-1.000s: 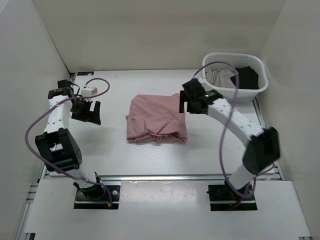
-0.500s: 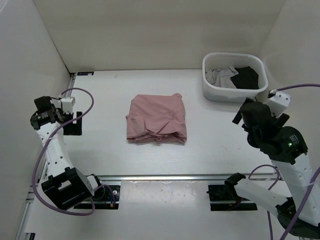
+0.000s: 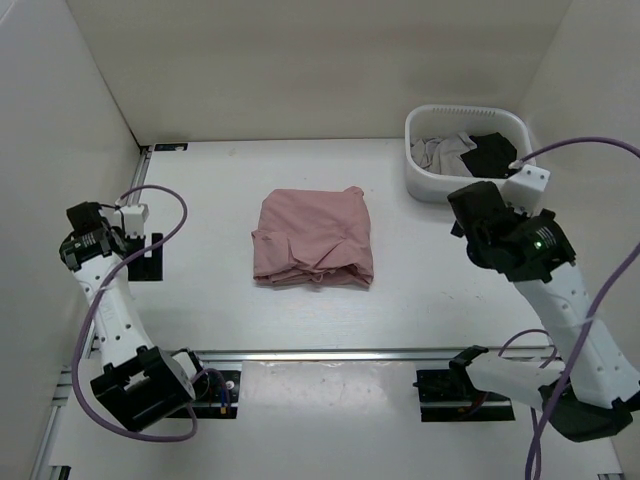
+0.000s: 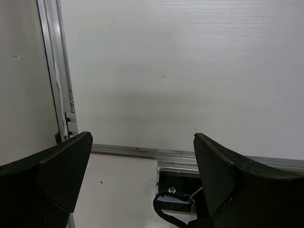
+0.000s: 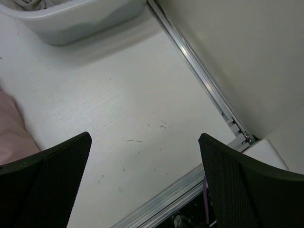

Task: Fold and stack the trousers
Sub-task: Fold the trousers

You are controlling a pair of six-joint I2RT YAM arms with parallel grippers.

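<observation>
Counts, top view unless noted:

- Clothing: 3 items total.
  - 1 pr pink trousers [image 3: 313,240], lying on the table [image 3: 200,175] (1 table).
  - 1 grey garment [image 3: 438,152] and 1 black garment [image 3: 492,155], both in the basket.
- Basket: 1, the white basket [image 3: 428,184], w/ those 2 garments inside.
- Arms: 2, left arm [image 3: 112,300] and right arm [image 3: 562,300].
- Grippers: 2, left gripper [image 4: 142,137] and right gripper [image 5: 145,137].
- Fingers: 2 black fingers [image 4: 47,175] per gripper, 4 altogether.
- Purple cables: 2, left cable [image 3: 160,188] and right cable [image 3: 580,143].
- Black base plates: 2, left base plate [image 3: 228,385] and right base plate [image 3: 432,392].
- Front rail: 1 metal rail [image 3: 330,354].
</observation>
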